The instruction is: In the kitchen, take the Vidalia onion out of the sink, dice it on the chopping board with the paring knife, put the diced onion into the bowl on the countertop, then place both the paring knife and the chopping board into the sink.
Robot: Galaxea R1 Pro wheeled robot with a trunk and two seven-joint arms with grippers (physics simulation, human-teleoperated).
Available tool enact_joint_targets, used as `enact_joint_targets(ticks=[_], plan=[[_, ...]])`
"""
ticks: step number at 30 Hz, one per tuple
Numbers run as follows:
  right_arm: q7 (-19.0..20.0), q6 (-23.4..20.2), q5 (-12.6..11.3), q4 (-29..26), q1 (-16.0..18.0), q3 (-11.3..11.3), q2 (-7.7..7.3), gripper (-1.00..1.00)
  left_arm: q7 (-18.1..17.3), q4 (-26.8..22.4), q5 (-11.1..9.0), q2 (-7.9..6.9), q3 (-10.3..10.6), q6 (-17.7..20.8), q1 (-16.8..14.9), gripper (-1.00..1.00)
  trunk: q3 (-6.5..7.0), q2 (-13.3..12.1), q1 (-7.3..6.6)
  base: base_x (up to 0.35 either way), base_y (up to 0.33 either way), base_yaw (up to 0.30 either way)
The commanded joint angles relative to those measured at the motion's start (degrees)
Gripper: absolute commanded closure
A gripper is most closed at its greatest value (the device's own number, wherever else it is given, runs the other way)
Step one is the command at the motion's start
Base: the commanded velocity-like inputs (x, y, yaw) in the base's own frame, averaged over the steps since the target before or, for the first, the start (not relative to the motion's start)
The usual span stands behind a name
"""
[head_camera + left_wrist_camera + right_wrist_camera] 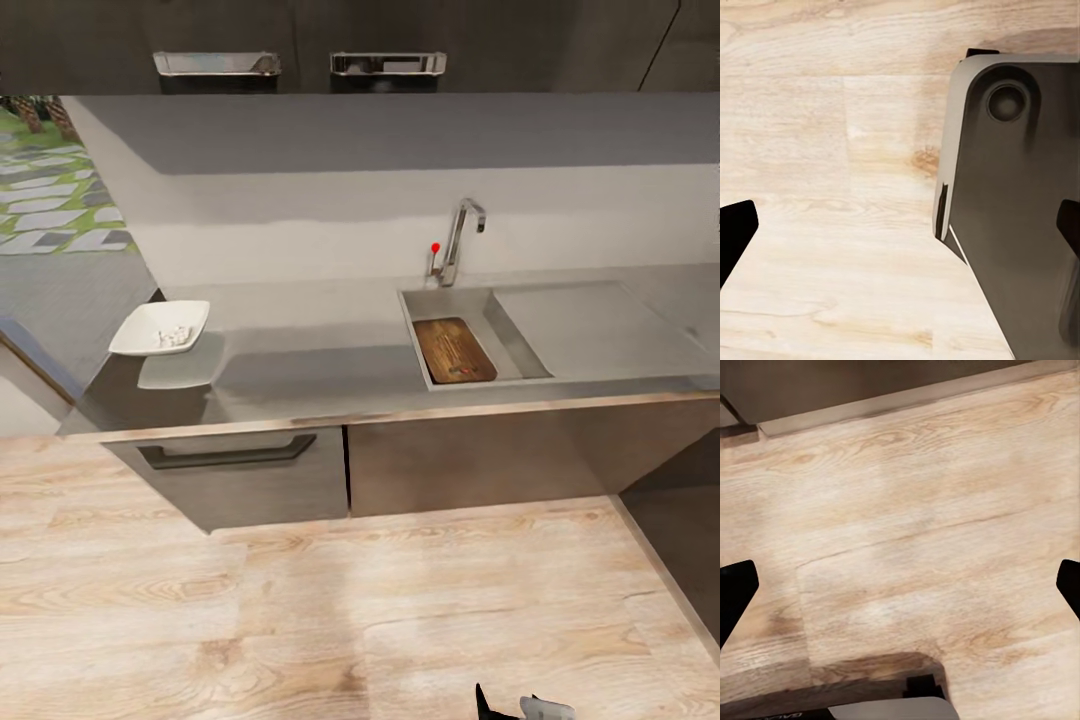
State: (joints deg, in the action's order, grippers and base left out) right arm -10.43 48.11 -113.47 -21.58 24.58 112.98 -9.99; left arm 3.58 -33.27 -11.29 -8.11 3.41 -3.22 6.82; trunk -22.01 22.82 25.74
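Observation:
The chopping board (455, 350) lies inside the sink (515, 345) basin, right of the bowl and below the chrome tap (458, 240). A small reddish bit at the board's near end looks like the paring knife (462, 372); its blade is too small to make out. The white bowl (160, 327) stands at the countertop's (300, 350) left end with pale diced onion pieces (176, 335) in it. My left gripper (900, 232) is open over the wooden floor, with nothing between its fingers. My right gripper (900, 592) is open over the floor too, well back from the counter.
The drainboard (600, 325) extends right of the basin. Dark cabinets with a drawer handle (228, 453) stand under the counter. Wooden floor (300, 610) lies between me and the cabinets. My own dark base (1020, 202) sits beside the left gripper.

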Motion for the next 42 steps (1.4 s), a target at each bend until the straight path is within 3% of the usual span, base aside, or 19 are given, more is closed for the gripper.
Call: enact_joint_targets(ticks=[1, 42], plan=[[-0.6, 0.2, 0.0, -0.2, 0.1, 0.5, -0.03, -1.0, 0.4, -0.1, -0.5, -0.07, 0.4, -0.1, 0.0, -1.0, 0.01, 0.1, 0.04, 0.0, 0.0, 0.0], [-0.6, 0.3, 0.0, -0.2, 0.1, 0.5, 0.02, -1.0, 0.4, 1.0, -0.5, 0.02, 0.4, -0.1, 0.0, -1.0, 3.73, 0.1, 0.04, 0.0, 0.0, 0.0]])
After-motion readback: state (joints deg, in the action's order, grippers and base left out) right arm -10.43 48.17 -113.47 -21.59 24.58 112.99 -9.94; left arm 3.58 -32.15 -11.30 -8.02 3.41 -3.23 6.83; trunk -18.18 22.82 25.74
